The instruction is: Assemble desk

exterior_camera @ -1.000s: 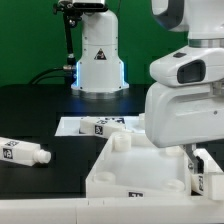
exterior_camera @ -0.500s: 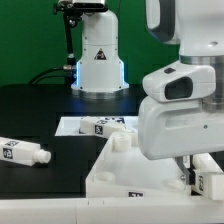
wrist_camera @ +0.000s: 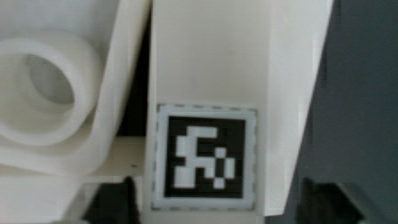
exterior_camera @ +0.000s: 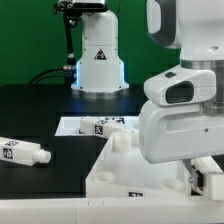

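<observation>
Now that the arm has dropped lower, the gripper [wrist_camera: 210, 205] straddles a white leg [wrist_camera: 222, 90], jaws just beside it; whether they pinch it yet cannot be told. That leg lies at the tabletop's [exterior_camera: 120, 170] four o'clock corner, so a grasp looks imminent.

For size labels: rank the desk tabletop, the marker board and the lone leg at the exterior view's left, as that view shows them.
1. Tabletop: largest, though nearest the camera and partly hidden by the arm.
2. Marker board: partly covered.
3. Lone leg: smallest.
</observation>
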You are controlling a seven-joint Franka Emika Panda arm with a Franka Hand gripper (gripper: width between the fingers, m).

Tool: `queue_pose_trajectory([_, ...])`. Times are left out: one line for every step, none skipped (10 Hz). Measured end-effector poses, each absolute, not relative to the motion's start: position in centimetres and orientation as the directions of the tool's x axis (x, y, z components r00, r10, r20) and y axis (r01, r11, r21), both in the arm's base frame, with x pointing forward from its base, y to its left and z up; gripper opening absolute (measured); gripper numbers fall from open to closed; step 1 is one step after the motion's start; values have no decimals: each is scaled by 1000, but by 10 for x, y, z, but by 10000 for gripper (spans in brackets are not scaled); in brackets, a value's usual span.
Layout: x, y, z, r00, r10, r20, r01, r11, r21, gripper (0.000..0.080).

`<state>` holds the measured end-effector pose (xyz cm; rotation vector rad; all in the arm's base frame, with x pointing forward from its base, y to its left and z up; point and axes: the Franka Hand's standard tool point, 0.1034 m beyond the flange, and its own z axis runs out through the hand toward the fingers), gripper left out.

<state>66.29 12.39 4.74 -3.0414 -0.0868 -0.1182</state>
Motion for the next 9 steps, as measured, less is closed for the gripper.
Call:
queue_pose_trajectory([664,120,48,995,51,82,59,-994,-89,390])
queue_pose_trajectory([664,121,50,996,54,77,60,-994,-90,290])
queue_pose_trajectory([665,120,60,996,55,67,61,-994,-89,290])
queue_pose_trajectory([665,117,75,997,54,48,58,-994,-95,290])
queue_pose_trajectory([663,112,93,998,44,37,48,-993,-106,290])
queue_pose_trajectory([655,105,106,999,38,28,41,-993,-110,290])
queue_pose_trajectory([644,98,112,1000,21,8,22,-994,-111,290])
queue_pose_trajectory([641,103,112,1000,-17,-3,-17,-994,-110,290])
queue_pose_trajectory([640,105,111,1000,-7,-4,-7,-994,-110,290])
